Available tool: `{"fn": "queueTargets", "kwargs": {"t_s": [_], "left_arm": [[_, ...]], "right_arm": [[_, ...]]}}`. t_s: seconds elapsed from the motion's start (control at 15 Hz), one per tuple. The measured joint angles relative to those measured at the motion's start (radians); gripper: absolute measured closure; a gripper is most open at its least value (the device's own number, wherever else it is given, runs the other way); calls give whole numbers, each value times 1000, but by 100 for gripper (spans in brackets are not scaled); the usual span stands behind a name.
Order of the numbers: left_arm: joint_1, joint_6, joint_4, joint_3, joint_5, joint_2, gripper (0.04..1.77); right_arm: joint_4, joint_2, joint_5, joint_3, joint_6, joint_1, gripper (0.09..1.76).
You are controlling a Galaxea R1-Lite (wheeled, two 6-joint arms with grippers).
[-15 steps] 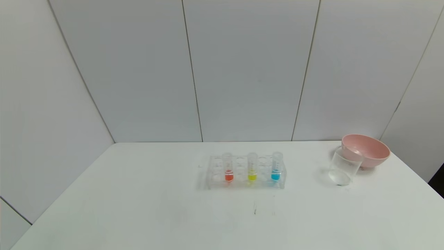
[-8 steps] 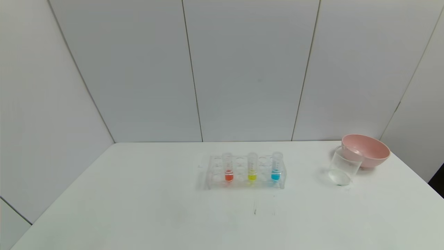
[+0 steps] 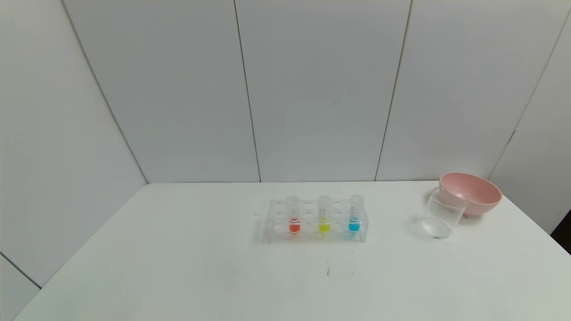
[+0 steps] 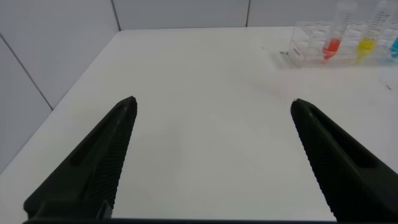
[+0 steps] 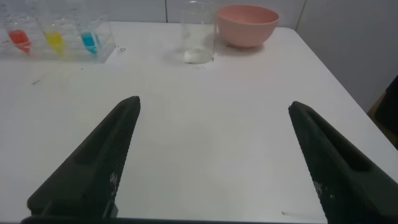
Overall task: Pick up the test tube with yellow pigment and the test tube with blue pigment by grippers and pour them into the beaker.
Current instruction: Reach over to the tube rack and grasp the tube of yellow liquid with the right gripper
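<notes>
Head view: clear rack (image 3: 316,221) mid-table (image 3: 178,267), holding yellow tube (image 3: 324,214) and, rightward, blue tube (image 3: 355,213); beaker (image 3: 441,216) far right, beside pink bowl (image 3: 470,193).
Left wrist view: left gripper (image 4: 211,107), jaws apart, empty, above table.
Right wrist view: right gripper (image 5: 214,107), jaws apart, empty.

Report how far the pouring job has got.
Nothing done: the yellow tube and blue tube stand full in the rack; the beaker is empty. Left gripper and right gripper are open, holding nothing. Both picks and pours remain.
</notes>
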Motion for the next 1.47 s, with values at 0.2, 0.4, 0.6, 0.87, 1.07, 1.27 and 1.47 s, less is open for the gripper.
{"fn": "queueTargets", "kwargs": {"t_s": [0.2,0.4,0.6,0.87,1.07,1.27,1.47], "left_arm": [[0,0,0,0,0,0,5],[0,0,0,0,0,0,5],[0,0,0,0,0,0,5],[0,0,0,0,0,0,5],[0,0,0,0,0,0,5],[0,0,0,0,0,0,5],[0,0,0,0,0,0,5]], "right_arm": [[7,1,-1,-25,-1,-1,14],[1,51,2,-113,-1,-2,14],[-72,192,3,-201,0,-3,14],[-335,491,4,-259,0,0,14],[-508,737,5,-288,-1,9,14],[-670,959,3,-309,-3,20,14],[-803,1146,-9,-312,-4,51,14]]}}
